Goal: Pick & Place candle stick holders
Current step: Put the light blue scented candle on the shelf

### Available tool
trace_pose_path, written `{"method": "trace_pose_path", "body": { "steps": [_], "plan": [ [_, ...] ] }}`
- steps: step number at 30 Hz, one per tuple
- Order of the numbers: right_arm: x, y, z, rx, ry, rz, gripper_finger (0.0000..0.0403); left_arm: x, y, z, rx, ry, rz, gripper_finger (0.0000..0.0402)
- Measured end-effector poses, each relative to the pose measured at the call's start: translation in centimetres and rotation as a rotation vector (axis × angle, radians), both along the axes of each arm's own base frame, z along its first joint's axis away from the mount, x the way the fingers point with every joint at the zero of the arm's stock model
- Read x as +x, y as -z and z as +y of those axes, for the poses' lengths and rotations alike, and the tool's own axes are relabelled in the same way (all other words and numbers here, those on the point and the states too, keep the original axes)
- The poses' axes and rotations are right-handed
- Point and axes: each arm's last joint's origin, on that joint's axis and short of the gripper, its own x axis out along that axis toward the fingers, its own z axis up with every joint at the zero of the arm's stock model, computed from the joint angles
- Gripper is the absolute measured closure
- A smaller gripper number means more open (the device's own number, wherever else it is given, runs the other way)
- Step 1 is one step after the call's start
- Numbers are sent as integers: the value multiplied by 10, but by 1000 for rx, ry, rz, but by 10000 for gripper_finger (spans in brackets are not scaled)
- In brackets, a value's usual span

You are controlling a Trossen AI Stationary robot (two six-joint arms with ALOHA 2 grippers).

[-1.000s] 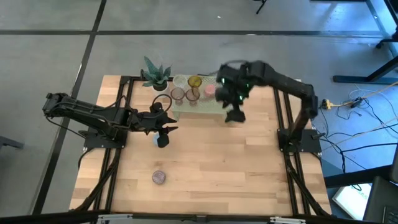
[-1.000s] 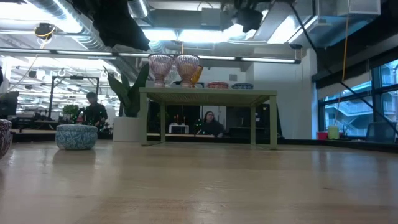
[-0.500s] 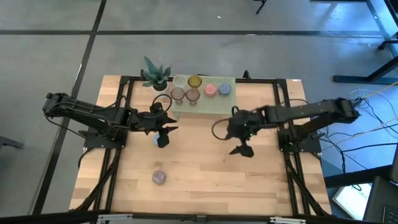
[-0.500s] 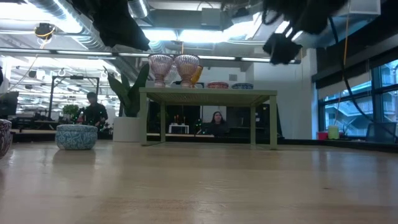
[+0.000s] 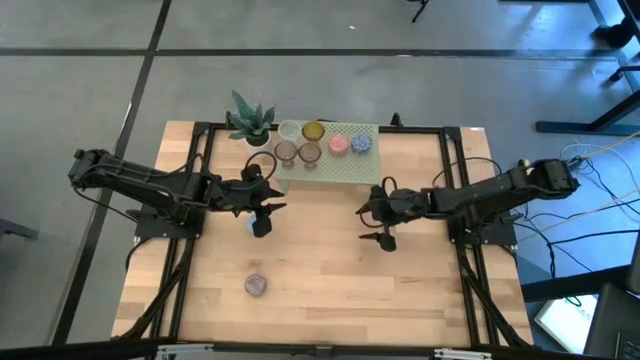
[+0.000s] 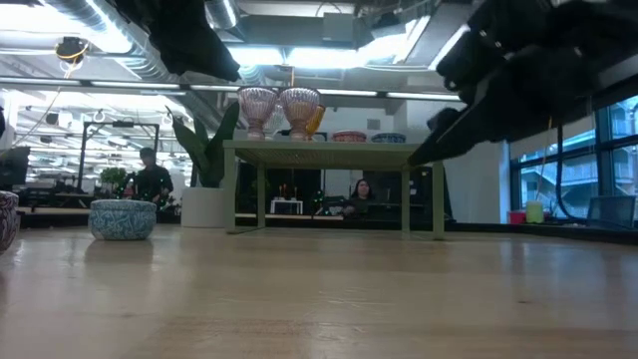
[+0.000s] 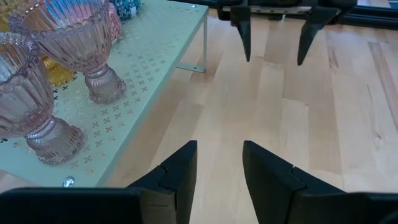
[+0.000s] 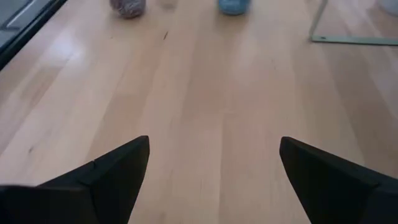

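- High view, centre left: the left gripper [image 5: 262,218] is unmoved, fingers slightly apart and empty, beside a blue holder [image 5: 252,226].
- Upper centre: six holders [image 5: 311,152] stay on the green stand [image 5: 340,168]; a mauve holder [image 5: 256,285] sits lower left on the surface [image 5: 330,280].
- Centre right: the right gripper [image 5: 383,212], spread wide and empty, has drawn back from the stand.

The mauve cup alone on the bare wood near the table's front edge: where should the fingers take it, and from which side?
Probably straight from above, closing across the round wall of the mauve cup just below its rim. It looks low and squat, mouth up, with bare table all round, so any turn of the wrist works. Coming in sideways would risk scraping the wood.
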Motion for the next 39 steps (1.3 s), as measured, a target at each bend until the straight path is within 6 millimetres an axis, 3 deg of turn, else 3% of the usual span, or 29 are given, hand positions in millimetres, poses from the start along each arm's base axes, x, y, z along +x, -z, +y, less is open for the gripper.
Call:
{"method": "trace_pose_path", "body": {
  "steps": [6,11,15,19,31,39],
  "plan": [
    [-12,16,-2,-39,4,-27,38,0,0,1,52,-16,7,276],
    [-13,18,-2,-34,6,-27,38,0,0,1,44,-10,6,276],
    [-12,17,-2,-33,7,-35,38,-1,2,-3,-39,122,36,275],
    [-12,17,-2,-31,5,-34,38,-4,7,-5,-142,141,90,262],
    [-12,17,-2,-28,6,-33,38,-22,37,-2,-239,-53,429,173],
    [-12,16,-2,-27,6,-45,38,-19,79,-5,-272,-42,629,130]
  ]
}}
